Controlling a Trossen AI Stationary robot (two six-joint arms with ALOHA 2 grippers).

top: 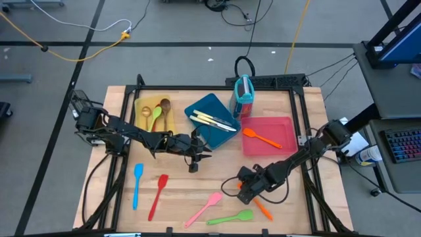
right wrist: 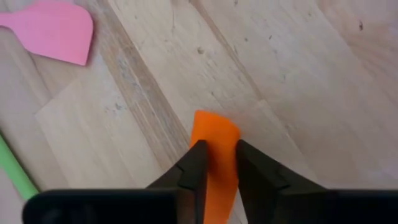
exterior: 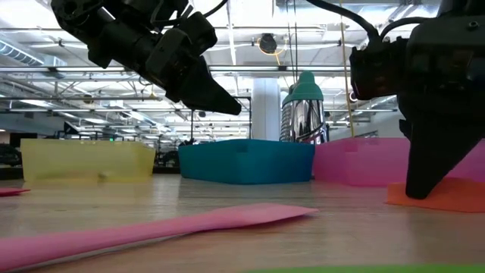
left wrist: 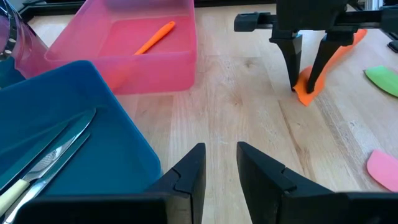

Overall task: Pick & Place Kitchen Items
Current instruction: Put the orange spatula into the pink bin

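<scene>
Pinching an orange spatula (right wrist: 214, 155) at its blade end, our right gripper (right wrist: 216, 163) stands low over the wooden table (top: 177, 191), one finger on each flat edge of the utensil, which lies on the boards. From the left wrist view we see those same fingers (left wrist: 291, 59) straddling the orange blade, its handle running away behind them. Just beside the right jaws lie a pink spatula (top: 204, 208) and a green spoon (top: 231, 218), both on the table and apart from the fingers.

Our left gripper (left wrist: 219, 167) hangs above the table with its jaws a little apart and nothing between them. Right next to them sits the blue tray (left wrist: 74, 134), holding cream-handled knives (left wrist: 37, 168). Ahead of the left jaws stands the pink tray (left wrist: 124, 68) with an orange spoon (left wrist: 155, 37) inside. Farther off, on the other side of the left arm, a blue spatula (top: 137, 184) and a red spatula (top: 158, 195) lie on the table. Beyond the blue tray, the yellow tray (top: 139, 108) carries a wooden spoon (top: 164, 107) and a green spoon; a teal holder (top: 243, 95) stands upright between the blue and pink trays.
</scene>
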